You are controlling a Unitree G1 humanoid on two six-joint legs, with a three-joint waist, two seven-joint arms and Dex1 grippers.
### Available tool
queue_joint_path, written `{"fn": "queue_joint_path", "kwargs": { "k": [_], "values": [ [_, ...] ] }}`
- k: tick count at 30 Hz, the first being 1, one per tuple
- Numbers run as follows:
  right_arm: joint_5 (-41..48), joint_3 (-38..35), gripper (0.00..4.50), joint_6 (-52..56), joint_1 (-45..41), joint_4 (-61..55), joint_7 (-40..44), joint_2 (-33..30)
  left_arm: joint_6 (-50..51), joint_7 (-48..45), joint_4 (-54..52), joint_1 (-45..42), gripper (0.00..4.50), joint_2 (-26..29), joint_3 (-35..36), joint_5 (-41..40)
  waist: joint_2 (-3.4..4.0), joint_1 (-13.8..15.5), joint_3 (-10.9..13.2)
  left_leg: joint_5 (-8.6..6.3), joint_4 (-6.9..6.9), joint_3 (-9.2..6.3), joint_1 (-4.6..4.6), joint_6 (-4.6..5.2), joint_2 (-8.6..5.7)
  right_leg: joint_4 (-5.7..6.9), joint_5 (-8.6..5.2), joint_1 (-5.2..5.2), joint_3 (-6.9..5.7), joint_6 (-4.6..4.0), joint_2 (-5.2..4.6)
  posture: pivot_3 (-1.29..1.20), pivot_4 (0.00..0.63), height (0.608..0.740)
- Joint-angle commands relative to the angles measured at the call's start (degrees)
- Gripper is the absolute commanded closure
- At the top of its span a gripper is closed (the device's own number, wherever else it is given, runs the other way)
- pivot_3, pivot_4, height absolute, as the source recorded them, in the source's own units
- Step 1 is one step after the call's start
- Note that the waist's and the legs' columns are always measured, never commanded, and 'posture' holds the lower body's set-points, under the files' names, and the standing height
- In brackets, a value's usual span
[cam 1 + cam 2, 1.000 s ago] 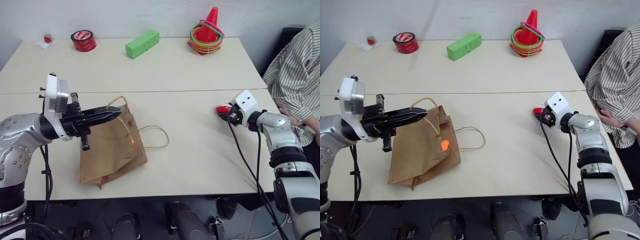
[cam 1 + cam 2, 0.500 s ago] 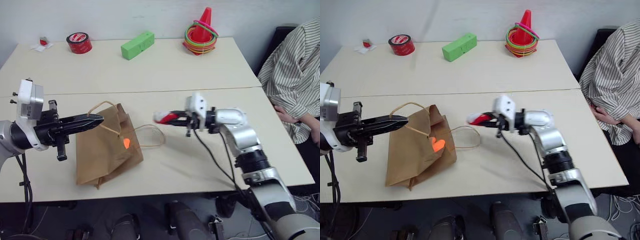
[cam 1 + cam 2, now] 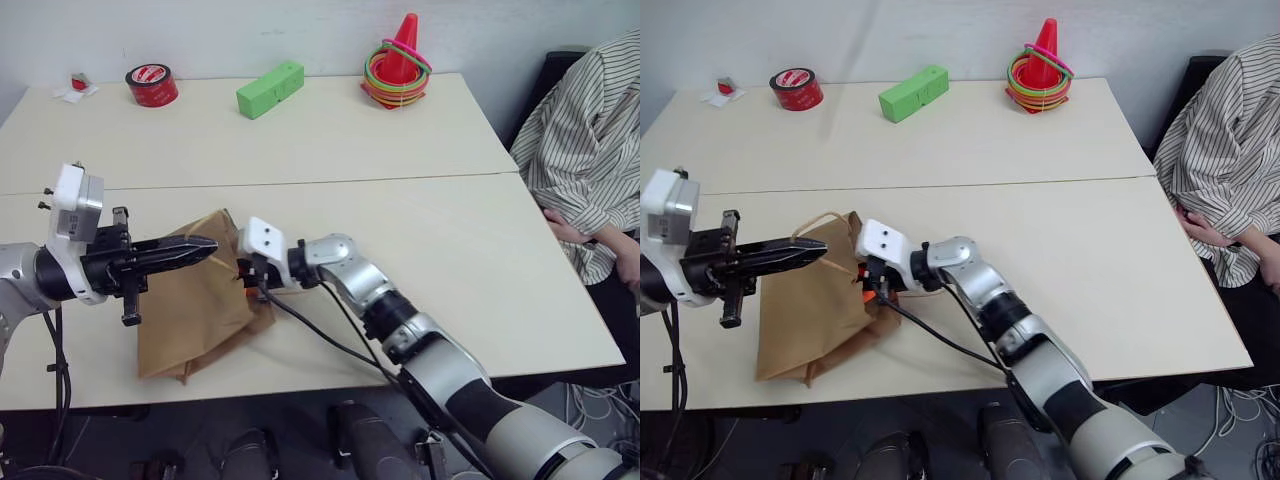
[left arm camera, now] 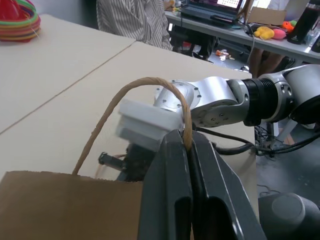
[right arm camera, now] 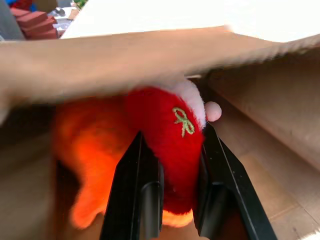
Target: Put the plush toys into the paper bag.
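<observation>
The brown paper bag (image 3: pixel 185 315) lies on the table's near left part. My left gripper (image 3: pixel 205 243) is shut on one of its cord handles (image 4: pixel 150 95) and holds that side of the mouth up. My right gripper (image 3: pixel 245 272) reaches into the bag's mouth from the right. In the right wrist view it is shut on the small red and white plush toy (image 5: pixel 167 150), which sits inside the bag's opening. The orange plush toy (image 5: pixel 85 165) lies in the bag just behind the red one. A spot of orange (image 3: pixel 869 294) shows at the mouth.
A red tape roll (image 3: pixel 151 84), a green block (image 3: pixel 270 88) and an orange cone with rings (image 3: pixel 398 62) stand along the table's far edge. A person in a striped shirt (image 3: pixel 585 130) sits at the right end of the table.
My right arm has swung left across the table with the red toy, from the right side to the bag's mouth. The left gripper keeps hold of the handle.
</observation>
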Motion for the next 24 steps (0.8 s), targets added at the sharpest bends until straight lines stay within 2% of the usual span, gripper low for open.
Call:
{"fn": "queue_joint_path", "kwargs": {
  "k": [1, 2, 3, 5, 9, 13, 18, 24],
  "values": [
    [0.1, -2.6, 4.22, 0.0, -3.2, 7.1, 0.2, 2.8, -0.9, 0.2, -0.7, -0.8, 4.5, 0.8, 1.6, -0.3, -0.01, 0.1, 0.0, 0.0, 0.0, 0.0, 0.0, 0.0, 0.0, 0.0, 0.0, 0.01, -0.01, 0.0, -0.01, 0.0, 0.15, 0.74],
    [-0.4, -2.5, 3.66, -1.1, -3.5, 8.2, 1.0, 2.9, -0.9, 0.3, -0.7, -0.9, 4.5, 0.8, 1.7, -0.2, -0.02, 0.1, 0.0, 0.0, 0.01, 0.0, 0.0, 0.0, -0.01, 0.0, 0.0, 0.01, -0.01, 0.0, -0.03, 0.0, 0.15, 0.74],
    [-0.8, -2.5, 3.5, -1.4, -3.8, 8.8, 1.7, 2.8, -0.9, 0.4, -0.9, -0.7, 4.5, 0.8, 1.9, -0.3, -0.02, 0.2, 0.0, -0.01, 0.0, 0.0, 0.0, 0.01, -0.02, -0.01, 0.0, 0.02, -0.01, 0.0, -0.04, 0.0, 0.15, 0.74],
    [-1.1, -3.1, 2.87, -2.5, -4.0, 8.6, 2.1, 2.2, -0.8, 0.7, -1.3, -0.1, 4.5, 0.8, 2.5, -0.3, -0.02, 0.2, 0.0, -0.03, 0.0, -0.01, 0.0, 0.04, -0.03, -0.03, 0.0, 0.03, -0.02, 0.0, -0.07, 0.0, 0.15, 0.74],
    [-1.3, -3.5, 1.3, -1.4, -3.9, 6.0, 7.1, -1.0, -0.9, 1.3, -1.9, 1.1, 4.5, 0.7, 3.9, -0.1, -0.02, 0.2, 0.0, -0.04, -0.01, -0.02, 0.0, 0.02, -0.01, -0.02, 0.0, 0.02, -0.04, 0.0, -0.06, 0.0, 0.15, 0.74],
    [-0.1, -4.2, 0.02, 3.1, -3.2, 2.0, 12.7, -5.1, -0.8, 1.8, -2.5, 1.8, 4.5, 0.7, 4.8, -0.5, -0.02, 0.2, 0.0, -0.04, 0.0, -0.03, -0.01, 0.02, -0.02, -0.02, 0.0, 0.03, -0.05, 0.0, -0.06, 0.0, 0.15, 0.74],
    [3.8, -8.8, 0.02, 11.7, -1.7, -5.2, 16.1, -13.0, -0.9, 2.5, -3.5, 2.0, 4.5, 0.2, 5.2, -1.1, -0.03, 0.4, 0.0, -0.04, 0.0, -0.05, -0.03, 0.02, -0.02, -0.04, 0.0, 0.02, -0.06, 0.0, -0.07, 0.0, 0.15, 0.74],
    [8.8, -12.2, 0.02, 24.4, 4.9, -15.7, 19.5, -22.7, -0.9, 2.9, -4.2, 0.9, 4.5, -0.4, 4.4, -2.3, -0.03, 0.5, 0.0, -0.05, -0.03, -0.05, -0.03, 0.03, -0.03, -0.09, 0.0, 0.04, -0.05, 0.0, -0.06, 0.0, 0.15, 0.74]
  ]
}}
